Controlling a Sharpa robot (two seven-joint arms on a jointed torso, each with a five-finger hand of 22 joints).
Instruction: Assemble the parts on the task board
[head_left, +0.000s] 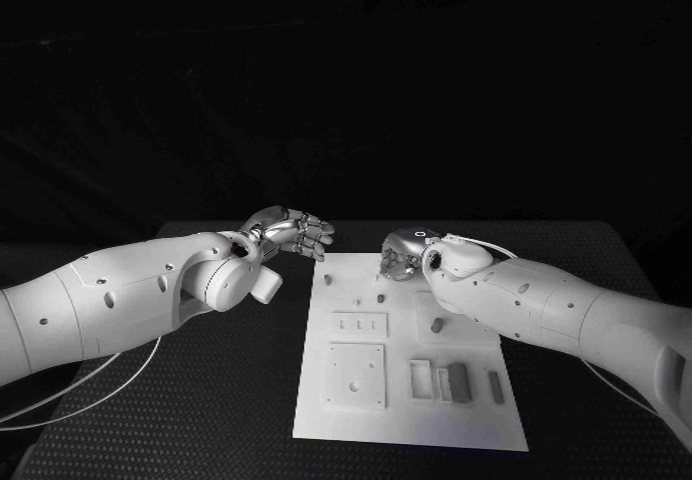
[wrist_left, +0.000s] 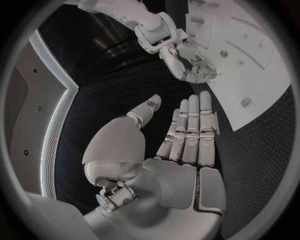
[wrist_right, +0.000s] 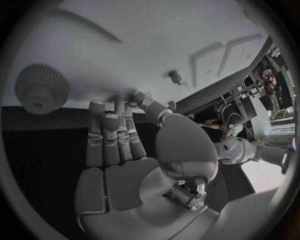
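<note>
Nearest my head camera is the near edge of the white task board (head_left: 408, 425), lying flat on the black counter (head_left: 577, 250) and running from 6 o'clock toward 12. On its near half I see a square plate (head_left: 356, 376) at about 7 o'clock from the board's middle, and beside it, toward 4 o'clock, an open rectangular frame (head_left: 420, 380), a dark grey block (head_left: 459, 382) and a slimmer grey bar (head_left: 496, 387). Further up there is a small raised panel with slots (head_left: 359, 325), a short grey part (head_left: 437, 325) at 3 o'clock from it, and a small peg (head_left: 379, 296) standing near the far end.

My left hand (head_left: 289, 234) hangs off the board's far left corner, at roughly 11 o'clock from the board's middle. In the left wrist view this hand (wrist_left: 181, 145) has its fingers straight and side by side, the thumb out to one side, and nothing in it.

My right hand (head_left: 405, 254) sits over the board's far end, at about 12 o'clock. In the right wrist view this hand (wrist_right: 125, 150) reaches toward the white surface with its fingers curled toward the thumb and close together, fingertips near the board's edge, beside a round knurled knob (wrist_right: 41, 88) and a small peg (wrist_right: 175, 76). It holds nothing that I can see.
</note>
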